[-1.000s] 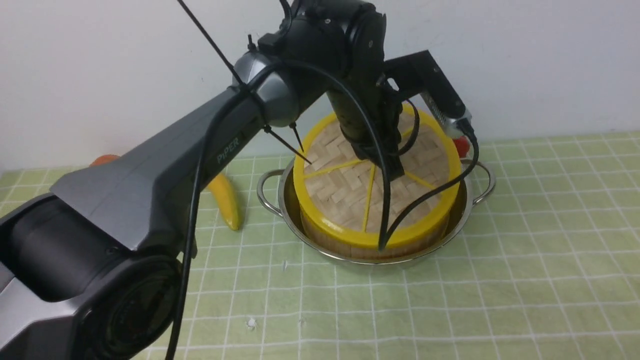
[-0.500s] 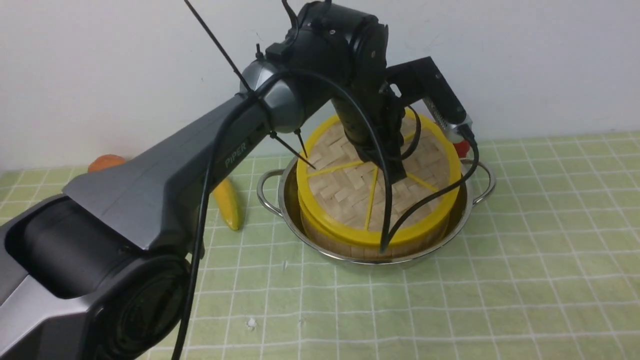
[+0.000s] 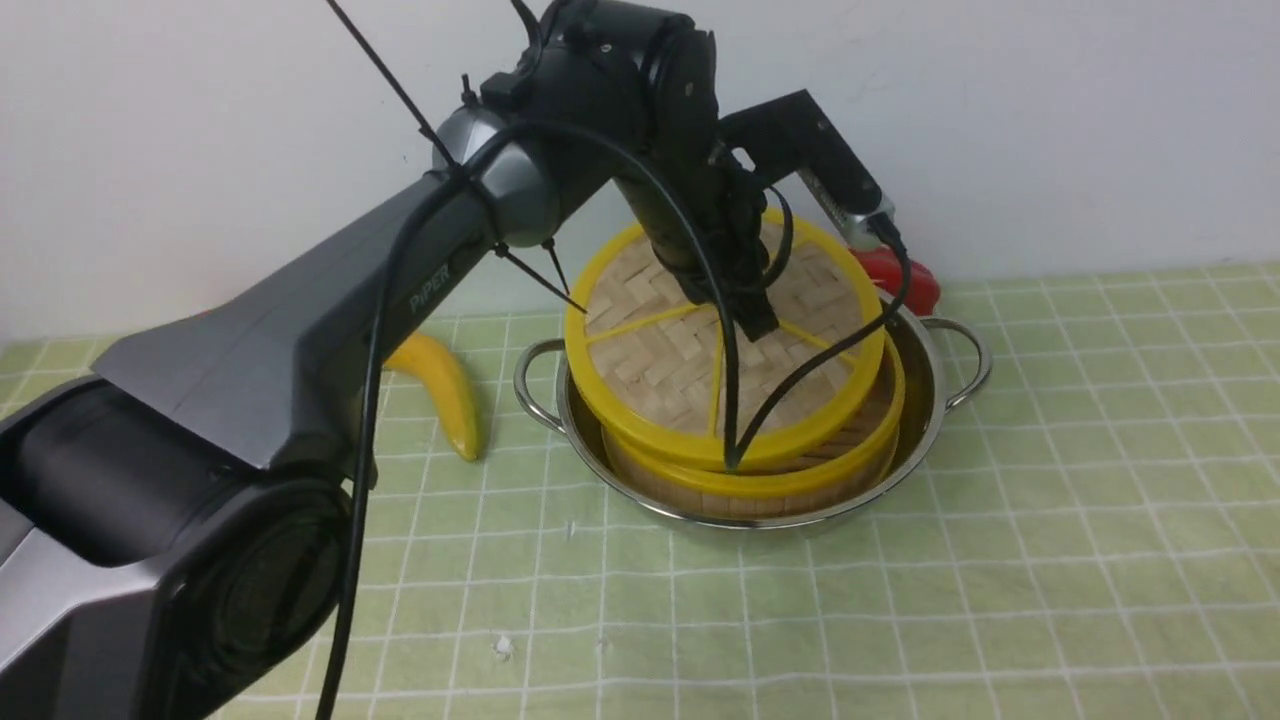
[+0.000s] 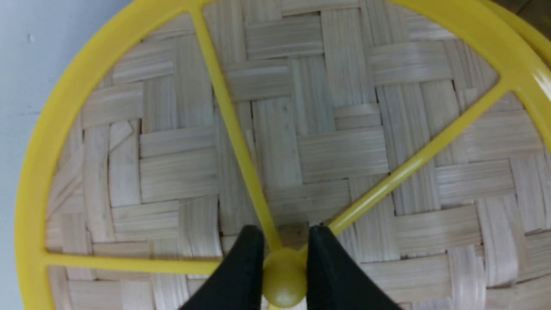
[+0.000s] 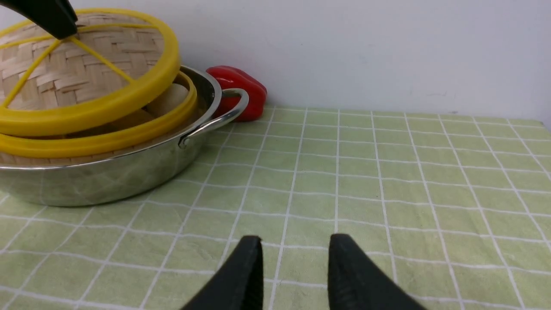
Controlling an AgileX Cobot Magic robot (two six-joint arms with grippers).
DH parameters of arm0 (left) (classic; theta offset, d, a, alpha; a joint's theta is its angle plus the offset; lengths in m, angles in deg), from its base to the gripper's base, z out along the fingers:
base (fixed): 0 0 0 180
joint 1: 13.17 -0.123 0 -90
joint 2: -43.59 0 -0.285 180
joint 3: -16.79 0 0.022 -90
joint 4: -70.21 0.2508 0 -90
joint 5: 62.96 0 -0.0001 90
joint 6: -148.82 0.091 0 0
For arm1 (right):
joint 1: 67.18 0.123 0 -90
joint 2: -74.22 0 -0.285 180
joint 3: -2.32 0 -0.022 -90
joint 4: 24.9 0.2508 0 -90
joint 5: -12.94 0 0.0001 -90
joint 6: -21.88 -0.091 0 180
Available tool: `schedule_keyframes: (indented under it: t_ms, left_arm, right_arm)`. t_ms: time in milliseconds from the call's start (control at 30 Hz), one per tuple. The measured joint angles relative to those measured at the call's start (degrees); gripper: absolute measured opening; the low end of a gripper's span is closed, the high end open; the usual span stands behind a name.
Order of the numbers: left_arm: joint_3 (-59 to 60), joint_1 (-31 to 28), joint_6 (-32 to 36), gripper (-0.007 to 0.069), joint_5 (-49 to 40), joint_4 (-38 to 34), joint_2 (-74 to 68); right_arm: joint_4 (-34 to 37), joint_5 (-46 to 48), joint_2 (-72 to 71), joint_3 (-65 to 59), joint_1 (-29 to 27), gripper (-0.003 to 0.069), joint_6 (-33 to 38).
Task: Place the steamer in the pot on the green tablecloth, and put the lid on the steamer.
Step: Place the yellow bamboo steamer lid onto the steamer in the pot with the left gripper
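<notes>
The lid (image 3: 650, 350) hangs tilted over the steamer (image 3: 800, 485), its yellow rim pushed toward the robot's left and away from the near right edge, so that a crescent of the steamer's rim and slats shows on that side. If it goes down as it stands, it is likely to land crooked, one edge perched on the steamer's rim and the other overhanging toward the pot (image 3: 930, 390). The left fingers (image 4: 247, 258) are closed on the small round centre knob (image 4: 284, 280). That is a narrow hold on a smooth ball, so in my judgement the disc could swivel or slip out if it is nudged sideways against the rim. A sideways push might also shove the steamer inside the pot, which is only a little wider. The right fingers (image 5: 247, 267) hang parted and empty over the green tablecloth (image 3: 1000, 560), well apart from the pot. The pot stands on the cloth that covers the table, with the steamer seated inside it. What lies inside the steamer is mostly hidden by the lid. A banana (image 3: 450, 400) lies just beside the pot's left handle, and a red pepper (image 5: 236, 88) sits behind the right one.
</notes>
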Motion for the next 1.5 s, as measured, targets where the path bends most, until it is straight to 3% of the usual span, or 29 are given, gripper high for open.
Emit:
schedule_keyframes:
  t_ms: [333,1233,1500]
  left_arm:
    - [0.0,0.49,3.93,0.0114,0.0,-3.77,-1.23]
    - [0.0,-1.66,2.85,0.0114,-0.06,-6.11,-1.22]
    - [0.0,-2.55,7.2,0.0114,1.3,-10.42,-1.22]
  right_arm:
    - [0.0,0.0,0.0,0.0,0.0,0.024,0.0]
    - [0.0,0.0,0.0,-0.01,0.0,0.024,0.0]
    - [0.0,0.0,0.0,-0.01,0.0,0.024,0.0]
